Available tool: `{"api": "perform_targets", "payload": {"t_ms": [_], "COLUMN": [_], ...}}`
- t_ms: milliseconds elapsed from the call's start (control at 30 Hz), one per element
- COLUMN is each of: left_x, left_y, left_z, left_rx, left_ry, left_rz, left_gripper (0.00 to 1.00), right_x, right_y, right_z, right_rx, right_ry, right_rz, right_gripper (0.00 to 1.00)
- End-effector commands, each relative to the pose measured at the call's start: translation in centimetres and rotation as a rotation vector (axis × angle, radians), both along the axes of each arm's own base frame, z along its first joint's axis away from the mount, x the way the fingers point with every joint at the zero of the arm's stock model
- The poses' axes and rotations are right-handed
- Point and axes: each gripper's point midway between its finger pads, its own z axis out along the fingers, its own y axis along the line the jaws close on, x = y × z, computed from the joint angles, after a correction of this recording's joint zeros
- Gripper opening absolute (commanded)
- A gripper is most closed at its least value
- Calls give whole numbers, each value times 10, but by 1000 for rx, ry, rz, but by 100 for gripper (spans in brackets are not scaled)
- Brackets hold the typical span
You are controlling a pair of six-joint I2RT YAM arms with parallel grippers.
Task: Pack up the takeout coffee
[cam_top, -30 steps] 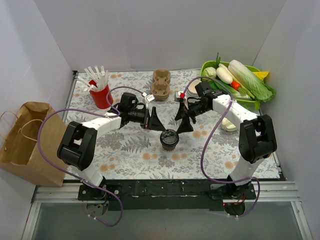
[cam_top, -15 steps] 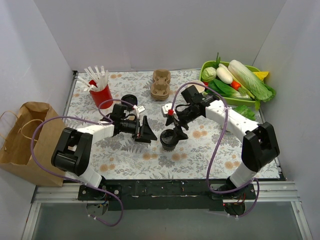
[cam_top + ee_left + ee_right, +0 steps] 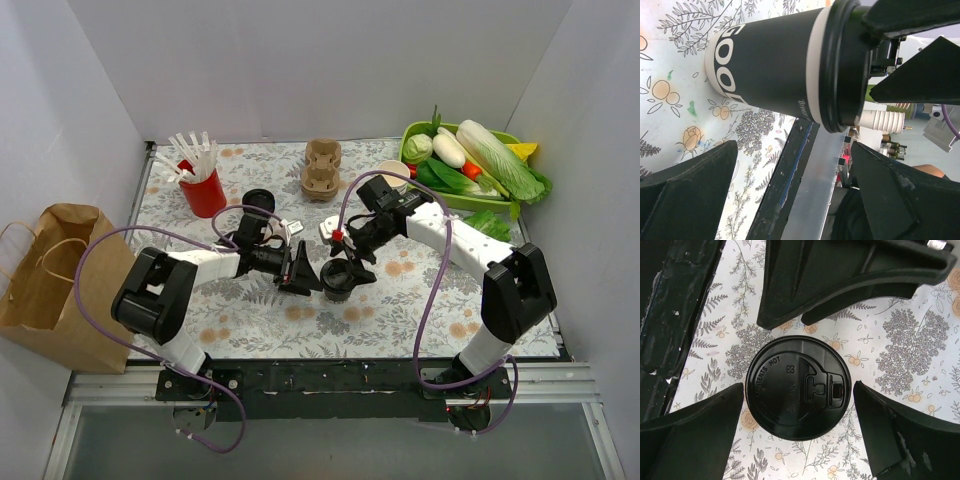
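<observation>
The takeout coffee point(image 3: 337, 282) stands upright mid-table, a black printed cup point(image 3: 767, 65) with a white band under its round black lid point(image 3: 800, 387). My right gripper point(image 3: 346, 266) hangs open right over it, one finger on each side of the lid point(image 3: 799, 388) and neither touching. My left gripper point(image 3: 306, 272) is open at the cup's left, lying level, with the cup just past its fingertips point(image 3: 794, 147). The tan pulp carrier point(image 3: 322, 167) sits at the back centre.
A red cup of white straws point(image 3: 203, 186) stands back left, with a loose black lid point(image 3: 258, 198) near it. A brown paper bag point(image 3: 55, 280) is off the table's left edge. A white paper cup point(image 3: 392, 172) and a green basket of vegetables point(image 3: 480, 165) are back right.
Both arms have closed in on the cup. The left gripper moved forward and down to its side, and the right gripper came forward and down over the lid. Both stayed open.
</observation>
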Motion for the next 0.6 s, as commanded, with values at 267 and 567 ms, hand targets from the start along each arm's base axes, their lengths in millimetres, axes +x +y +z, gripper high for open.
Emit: {"api": "perform_targets", "payload": {"t_ms": [267, 567], "left_x": [10, 6], "left_y": [-20, -20], "left_z": [5, -10], "left_rx": [-28, 8], "left_ry": [-13, -2], "left_rz": [-17, -7], "left_gripper": [98, 98], "right_x": [-1, 1], "right_y": [5, 5], "right_z": [-15, -22], "right_rx": [-31, -48], "right_ry": [-3, 12], "right_rz": [-4, -58], "right_gripper": [91, 85]}}
